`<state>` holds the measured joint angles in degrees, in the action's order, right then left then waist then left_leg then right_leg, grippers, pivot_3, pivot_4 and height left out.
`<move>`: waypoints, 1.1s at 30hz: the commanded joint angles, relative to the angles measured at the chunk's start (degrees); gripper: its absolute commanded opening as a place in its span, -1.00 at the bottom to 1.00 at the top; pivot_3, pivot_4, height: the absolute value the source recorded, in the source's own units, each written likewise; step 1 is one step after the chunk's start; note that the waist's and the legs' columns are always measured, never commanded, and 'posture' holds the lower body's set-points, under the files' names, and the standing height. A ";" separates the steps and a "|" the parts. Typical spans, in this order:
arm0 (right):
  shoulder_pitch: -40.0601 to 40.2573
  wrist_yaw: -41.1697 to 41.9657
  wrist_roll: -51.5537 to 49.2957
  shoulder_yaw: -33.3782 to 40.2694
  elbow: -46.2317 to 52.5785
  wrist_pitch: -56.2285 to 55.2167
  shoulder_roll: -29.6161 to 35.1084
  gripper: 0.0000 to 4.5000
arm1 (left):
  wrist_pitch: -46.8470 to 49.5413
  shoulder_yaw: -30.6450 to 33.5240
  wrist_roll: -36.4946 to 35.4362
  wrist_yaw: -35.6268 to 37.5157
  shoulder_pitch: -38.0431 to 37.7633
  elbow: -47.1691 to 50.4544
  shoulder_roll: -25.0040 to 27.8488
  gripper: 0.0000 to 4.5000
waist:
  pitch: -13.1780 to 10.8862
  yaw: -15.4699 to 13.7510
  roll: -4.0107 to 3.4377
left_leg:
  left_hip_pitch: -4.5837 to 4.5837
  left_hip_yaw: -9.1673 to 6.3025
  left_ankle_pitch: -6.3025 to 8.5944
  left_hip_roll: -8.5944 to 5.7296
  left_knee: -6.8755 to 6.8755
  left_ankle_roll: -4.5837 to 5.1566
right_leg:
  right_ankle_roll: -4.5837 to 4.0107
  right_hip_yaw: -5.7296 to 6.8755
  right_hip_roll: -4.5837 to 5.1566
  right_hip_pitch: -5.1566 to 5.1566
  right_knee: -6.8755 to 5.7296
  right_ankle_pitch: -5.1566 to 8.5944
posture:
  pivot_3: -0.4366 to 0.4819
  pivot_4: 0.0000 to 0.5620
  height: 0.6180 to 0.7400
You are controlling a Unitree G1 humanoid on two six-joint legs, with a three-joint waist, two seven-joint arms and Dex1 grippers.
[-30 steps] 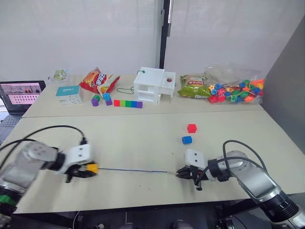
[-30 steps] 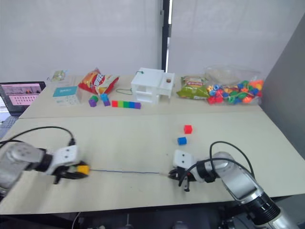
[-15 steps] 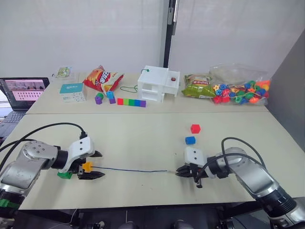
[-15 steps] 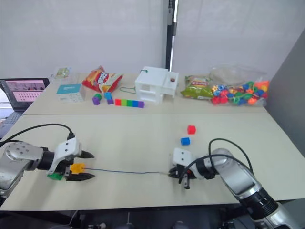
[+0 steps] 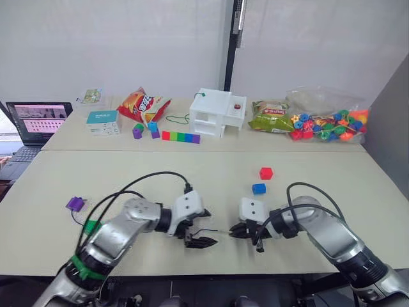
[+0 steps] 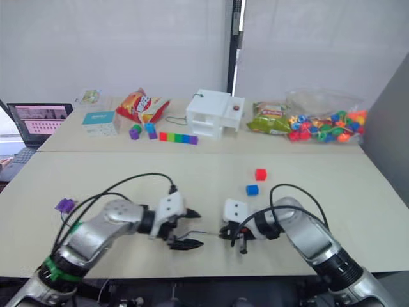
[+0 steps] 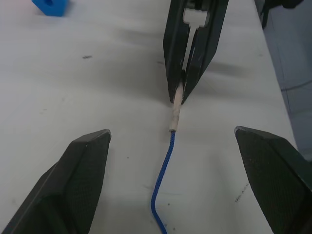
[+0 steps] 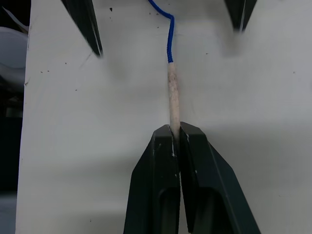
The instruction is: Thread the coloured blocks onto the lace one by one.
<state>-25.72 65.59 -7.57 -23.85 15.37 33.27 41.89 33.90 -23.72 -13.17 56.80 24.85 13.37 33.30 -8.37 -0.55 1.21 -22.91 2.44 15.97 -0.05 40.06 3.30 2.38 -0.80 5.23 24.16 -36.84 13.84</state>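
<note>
- Right wrist view had the right tool (image 8: 175, 134) clamped tight on the pale stiff tip of the lace (image 8: 173, 95), with the dark-blue string trailing away from it over the tabletop (image 8: 253, 97).
- The left tool (image 7: 170, 161) sat wide open and had hold of nothing; its two black fingers (image 7: 80, 180) were spread to either side of the lace, which ran between them without touching either one.
- From the head camera the two tools faced each other near the front edge of the tabletop, left tool (image 5: 199, 235) and right tool (image 5: 238, 231) just a short gap apart, with a bit of lace (image 5: 206, 231) lying between them.
- Red block (image 5: 266, 173) and blue block (image 5: 258, 188) were loose on the tabletop, just beyond the right tool, close together but not touching.
- Purple block (image 5: 75, 204) lay well off toward the robot's left, and a green block (image 5: 91, 226) sat close to it, nearer the front edge and partly behind the left arm's cable.
- Couldn't make out a yellow block in these shots.
- Back of the tabletop had the clutter: a rainbow bar of cubes (image 5: 181, 136), a white box (image 5: 217, 112), a snack bag (image 5: 144, 104), a clear bag of beads (image 5: 327, 123) and a laptop (image 5: 36, 121) off at the left end.
</note>
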 commanded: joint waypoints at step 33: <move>0.53 -1.18 -1.28 0.72 3.73 3.54 0.35 -1.00 | -2.18 2.36 -1.08 2.38 1.45 -3.45 -5.86 -0.99 | 0.00 -0.12 0.00 | -0.05 -0.06 0.00 0.00 0.03 0.00 | 0.01 0.03 0.07 0.00 0.01 -0.01 | -0.05 -0.47 1.00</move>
<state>-25.72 64.63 -8.08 -23.44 17.65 36.41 42.37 31.91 -23.85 -12.83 59.40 25.50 7.26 27.54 -8.37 -0.67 1.21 -22.95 2.37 15.97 -0.06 40.10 3.30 2.40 -0.76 5.30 24.15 -36.83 13.83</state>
